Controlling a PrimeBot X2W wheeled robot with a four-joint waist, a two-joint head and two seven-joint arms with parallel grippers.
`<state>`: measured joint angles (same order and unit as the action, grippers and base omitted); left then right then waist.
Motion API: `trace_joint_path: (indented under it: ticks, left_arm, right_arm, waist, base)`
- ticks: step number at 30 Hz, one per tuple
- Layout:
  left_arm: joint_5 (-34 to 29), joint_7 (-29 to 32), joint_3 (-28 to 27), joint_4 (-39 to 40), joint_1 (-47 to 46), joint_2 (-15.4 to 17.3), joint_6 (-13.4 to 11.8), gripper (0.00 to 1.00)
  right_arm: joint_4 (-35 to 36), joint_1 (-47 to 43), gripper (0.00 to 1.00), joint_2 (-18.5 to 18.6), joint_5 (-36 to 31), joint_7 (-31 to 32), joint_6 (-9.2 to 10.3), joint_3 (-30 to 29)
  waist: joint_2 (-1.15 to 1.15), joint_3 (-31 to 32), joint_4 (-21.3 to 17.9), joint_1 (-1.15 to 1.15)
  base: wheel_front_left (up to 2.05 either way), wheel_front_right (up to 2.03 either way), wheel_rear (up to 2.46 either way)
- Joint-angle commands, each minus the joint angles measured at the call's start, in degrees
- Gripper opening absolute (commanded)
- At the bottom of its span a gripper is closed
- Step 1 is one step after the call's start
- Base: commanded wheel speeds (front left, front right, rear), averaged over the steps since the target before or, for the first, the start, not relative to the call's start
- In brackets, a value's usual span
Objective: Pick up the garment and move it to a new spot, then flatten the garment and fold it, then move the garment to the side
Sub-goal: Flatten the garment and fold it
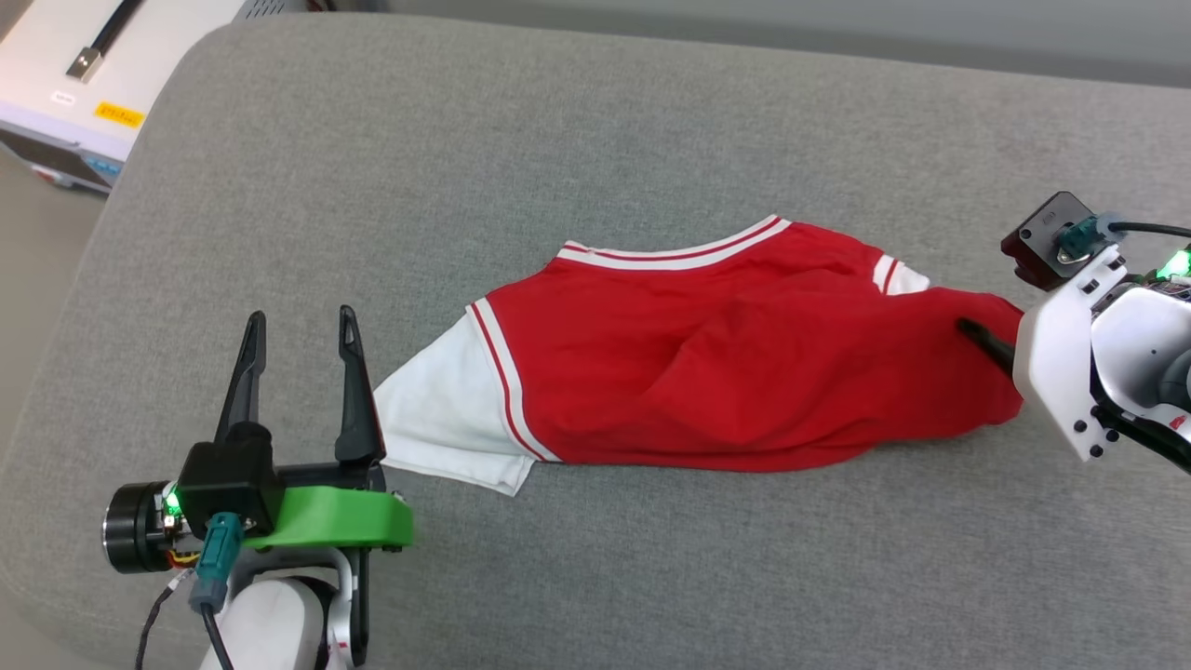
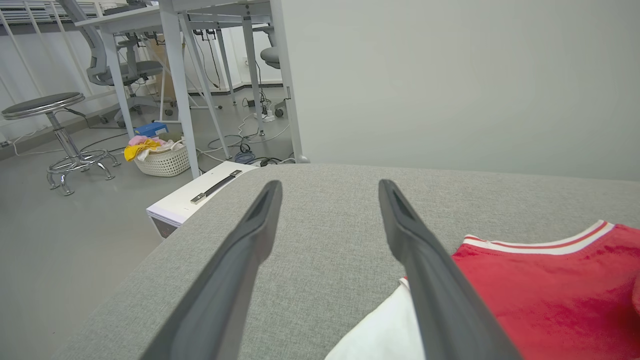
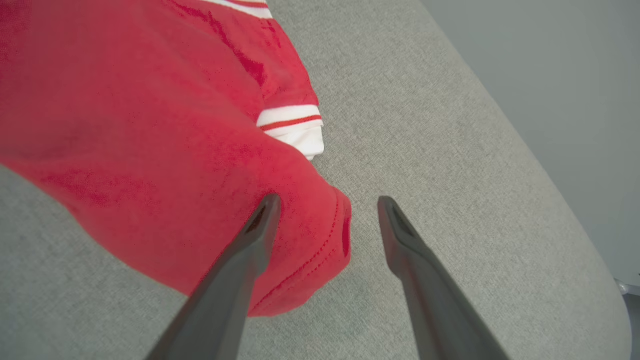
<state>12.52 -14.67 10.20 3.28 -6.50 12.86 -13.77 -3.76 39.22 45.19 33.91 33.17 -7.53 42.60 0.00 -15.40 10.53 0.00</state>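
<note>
The garment (image 1: 735, 363) is a red jersey with white sleeves, lying crumpled across the middle of the grey cushion (image 1: 577, 149); its striped collar faces the far side and no lettering shows. My left gripper (image 1: 300, 326) stands open just left of the white sleeve (image 1: 437, 419), the right finger close beside that sleeve. From the left wrist, the gripper (image 2: 330, 186) has bare cushion between its fingers and the garment (image 2: 550, 295) at lower right. My right gripper (image 3: 327, 202) is open at the garment's (image 3: 150, 125) right end, the red hem corner lying between its fingers. From the head, the right gripper (image 1: 977, 335) shows one dark finger over the cloth.
A white box (image 1: 65, 84) with a black handle sits off the cushion's far-left corner, on the floor. Beyond it in the left wrist view are a laundry basket (image 2: 160, 157), a stool (image 2: 50, 107) and table legs (image 2: 180, 100). A plain wall (image 2: 450, 75) runs behind the cushion.
</note>
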Motion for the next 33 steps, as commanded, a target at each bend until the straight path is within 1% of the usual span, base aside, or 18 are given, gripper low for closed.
trace_joint_path:
  ticks: [1,3,8,12,15,16,17,18,20,23,24,25,26,30,33]
  left_arm:
    - [-1.0,-0.3,-0.5,0.4,0.3,-1.0,0.7,1.00]
    - [-2.0,-0.3,-0.9,0.6,0.2,-2.3,1.4,1.00]
    - [-3.9,-0.3,-2.1,0.8,-1.0,-5.2,3.4,1.00]
    - [-4.8,-0.3,-2.9,0.4,-1.8,-6.7,5.0,1.00]
    - [-5.5,-0.3,-3.6,0.1,-1.9,-7.4,5.8,1.00]
    - [-5.8,-0.3,-3.8,-0.1,-1.8,-7.6,6.0,1.00]
    - [-6.0,-0.3,-4.1,-0.2,-1.7,-7.7,6.2,1.00]
    - [-6.3,-0.3,-4.3,-0.3,-1.6,-7.9,6.4,1.00]
    - [-6.7,-0.3,-4.7,-0.7,-1.3,-8.1,6.9,1.00]
    - [-7.4,-0.3,-5.2,-1.2,-0.8,-8.3,7.4,1.00]
    - [-7.9,-0.3,-5.5,-1.7,-0.1,-8.5,7.8,1.00]
    - [-8.1,-0.3,-5.6,-1.9,0.3,-8.5,8.0,1.00]
    - [-8.5,-0.3,-5.9,-2.3,1.5,-8.6,8.2,1.00]
    - [-8.8,-0.3,-6.2,-2.7,3.3,-8.8,8.5,1.00]
    - [-9.0,-0.3,-6.2,-3.0,4.4,-8.9,8.7,1.00]
  right_arm:
    - [-0.6,1.5,1.00,0.4,1.3,1.5,0.04,1.4]
    - [-1.8,2.8,1.00,0.7,2.7,3.2,0.04,3.8]
    - [-6.6,4.5,1.00,0.1,4.3,3.7,0.04,10.4]
    - [-10.8,4.0,1.00,-0.8,6.2,2.5,0.04,15.8]
    - [-12.8,4.0,1.00,-1.3,7.9,0.9,0.04,18.7]
    - [-13.3,4.2,0.91,-1.5,8.3,0.1,0.04,19.5]
    - [-13.7,4.6,0.42,-1.6,8.4,-1.0,0.04,20.0]
    - [-14.0,5.1,0.00,-1.6,8.6,-2.3,0.04,20.4]
    - [-14.4,6.2,0.00,-1.5,8.4,-5.0,0.04,20.6]
    - [-14.2,7.6,0.00,-1.1,8.9,-9.8,0.04,19.0]
    - [-12.8,8.1,0.00,0.0,9.0,-13.7,0.04,16.1]
    - [-11.9,7.9,0.00,0.6,8.8,-14.9,0.04,14.7]
    - [-9.1,6.2,0.00,2.6,8.3,-16.8,0.04,11.2]
    - [-4.1,0.4,0.00,4.7,7.3,-17.5,0.04,5.4]
    - [-0.7,-7.1,0.00,5.1,6.5,-17.0,0.04,0.4]
  waist:
    - [0.00,-2.1,1.2,0.00]
    - [0.00,-3.3,1.6,0.00]
    - [0.00,-6.2,2.6,0.00]
    - [0.00,-7.2,3.1,0.00]
    - [0.00,-7.2,2.9,0.00]
    - [0.00,-7.0,2.7,0.00]
    - [0.00,-6.8,2.5,0.00]
    - [0.00,-6.5,2.2,0.00]
    - [0.00,-5.6,1.6,0.00]
    - [0.00,-3.8,0.6,0.00]
    - [0.00,-1.9,-0.3,0.00]
    - [0.00,-1.1,-0.6,0.00]
    - [0.00,0.9,-1.6,0.00]
    - [0.00,3.3,-3.0,0.00]
    - [0.00,4.7,-3.8,0.00]
  base:
    - [0.00,0.00,0.00]
    - [0.00,0.00,0.00]
    - [0.00,0.00,0.00]
    - [0.00,0.00,0.00]
    - [0.00,0.00,0.00]
    - [0.00,0.00,0.00]
    - [0.00,0.00,0.00]
    - [0.00,0.00,0.00]
    - [0.00,0.00,0.00]
    - [0.00,0.00,0.00]
    - [0.00,0.00,0.00]
    - [0.00,0.00,0.00]
    - [0.00,0.00,0.00]
    - [0.00,0.00,0.00]
    - [0.00,0.00,0.00]
